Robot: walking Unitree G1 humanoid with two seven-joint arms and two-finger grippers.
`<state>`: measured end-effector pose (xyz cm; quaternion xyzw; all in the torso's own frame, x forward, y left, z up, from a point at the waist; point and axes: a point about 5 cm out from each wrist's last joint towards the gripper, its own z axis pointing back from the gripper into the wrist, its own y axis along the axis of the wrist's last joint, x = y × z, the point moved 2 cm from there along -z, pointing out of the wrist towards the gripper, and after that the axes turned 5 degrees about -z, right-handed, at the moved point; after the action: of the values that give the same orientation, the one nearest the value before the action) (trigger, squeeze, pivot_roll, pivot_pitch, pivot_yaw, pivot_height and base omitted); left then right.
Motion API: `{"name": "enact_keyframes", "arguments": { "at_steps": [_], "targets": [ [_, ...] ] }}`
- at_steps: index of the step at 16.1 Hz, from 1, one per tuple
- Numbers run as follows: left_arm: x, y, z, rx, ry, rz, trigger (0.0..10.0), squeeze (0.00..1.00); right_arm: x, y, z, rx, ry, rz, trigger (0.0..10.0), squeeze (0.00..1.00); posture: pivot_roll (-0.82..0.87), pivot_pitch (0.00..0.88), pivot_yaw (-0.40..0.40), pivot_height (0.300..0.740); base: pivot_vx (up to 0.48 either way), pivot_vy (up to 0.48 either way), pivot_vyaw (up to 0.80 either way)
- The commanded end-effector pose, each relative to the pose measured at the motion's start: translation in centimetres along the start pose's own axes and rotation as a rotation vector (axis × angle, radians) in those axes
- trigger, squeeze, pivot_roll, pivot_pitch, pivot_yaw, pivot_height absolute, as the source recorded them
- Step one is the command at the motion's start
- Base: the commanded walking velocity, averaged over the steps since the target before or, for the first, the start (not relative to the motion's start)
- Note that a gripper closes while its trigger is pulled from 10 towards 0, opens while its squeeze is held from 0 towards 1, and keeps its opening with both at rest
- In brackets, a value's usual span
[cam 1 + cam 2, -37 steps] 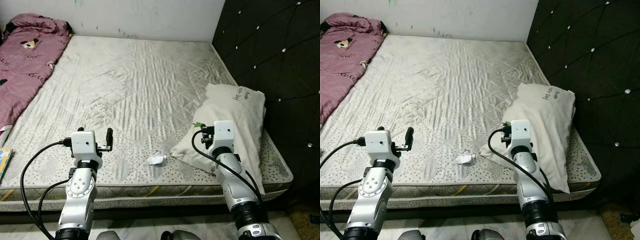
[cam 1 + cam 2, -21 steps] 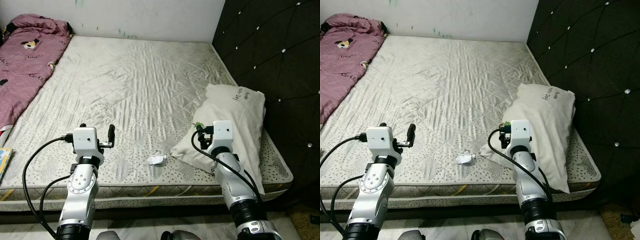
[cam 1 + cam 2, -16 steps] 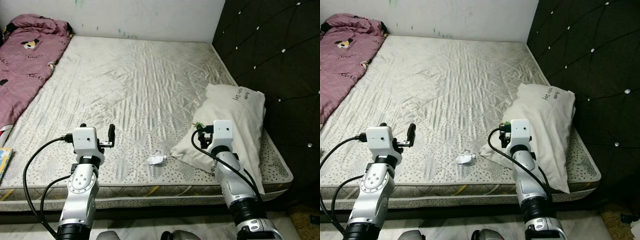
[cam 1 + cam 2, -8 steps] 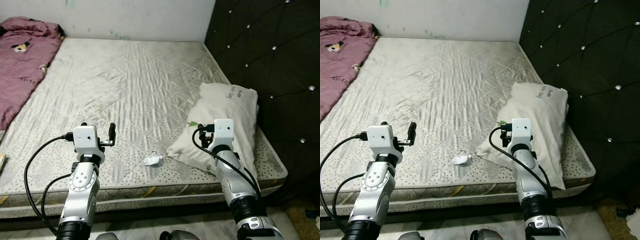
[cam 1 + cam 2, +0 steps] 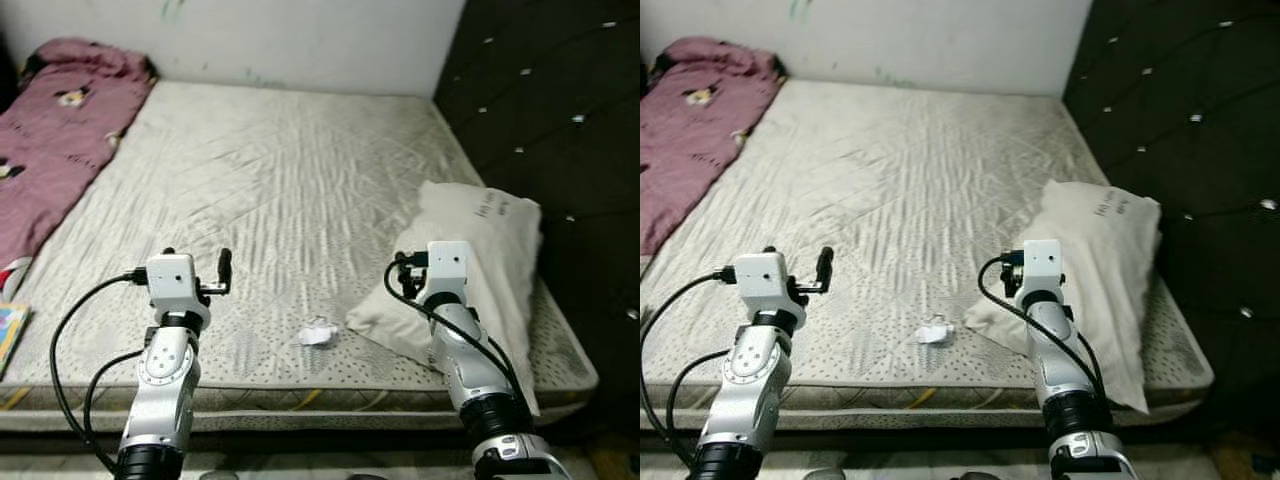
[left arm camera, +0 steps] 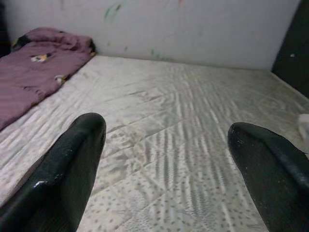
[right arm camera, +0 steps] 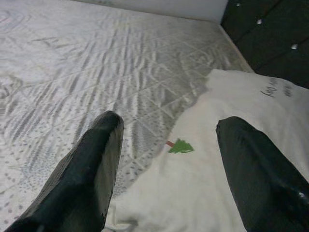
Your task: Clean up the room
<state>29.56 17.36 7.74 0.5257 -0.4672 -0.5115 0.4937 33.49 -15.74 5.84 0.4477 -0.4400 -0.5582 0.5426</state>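
Facing pillow (image 5: pixel 478 262); writing illegible

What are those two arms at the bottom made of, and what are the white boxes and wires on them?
Both arms are silver metal with round jointed segments. Each wrist carries a white boxy block, and looping black cables run from it down the arm. The left gripper and right gripper each end in two long, glossy black fingers with rounded tips.

Camera swung; crumpled paper (image 5: pixel 316 333), arms, pillow (image 5: pixel 470 280) unmoved.
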Motion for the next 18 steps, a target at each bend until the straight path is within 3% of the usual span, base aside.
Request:
{"name": "enact_keyframes", "arguments": {
  "at_steps": [1, 12, 15, 18],
  "targets": [
    [0.3, -0.2, 0.0, -0.007, -0.018, 0.004, 10.0, 0.0, 0.2, 0.2, -0.1, 0.001, -0.001, 0.006, 10.0, 0.0, 0.1, 0.0, -0.06, 0.74, 0.0, 0.0, 0.0],
    [0.2, -0.2, 0.4, -0.023, -0.009, 0.006, 10.0, 0.0, -0.5, 0.3, 0.2, 0.01, 0.053, -0.016, 10.0, 0.0, 0.1, 0.0, -0.058, 0.74, 0.0, 0.0, 0.0],
    [-0.2, 0.2, 0.6, -0.014, 0.023, 0.006, 10.0, 0.0, -2.6, 0.9, 0.3, 0.024, 0.182, -0.044, 10.0, 0.0, 0.1, 0.0, -0.065, 0.74, 0.0, 0.0, 0.0],
    [-0.4, 0.0, 0.7, -0.027, 0.035, 0.021, 10.0, 0.0, -2.3, 1.1, 0.5, 0.038, 0.16, -0.06, 10.0, 0.0, 0.09, 0.0, -0.063, 0.74, 0.0, 0.0, 0.0]
  ]
}}
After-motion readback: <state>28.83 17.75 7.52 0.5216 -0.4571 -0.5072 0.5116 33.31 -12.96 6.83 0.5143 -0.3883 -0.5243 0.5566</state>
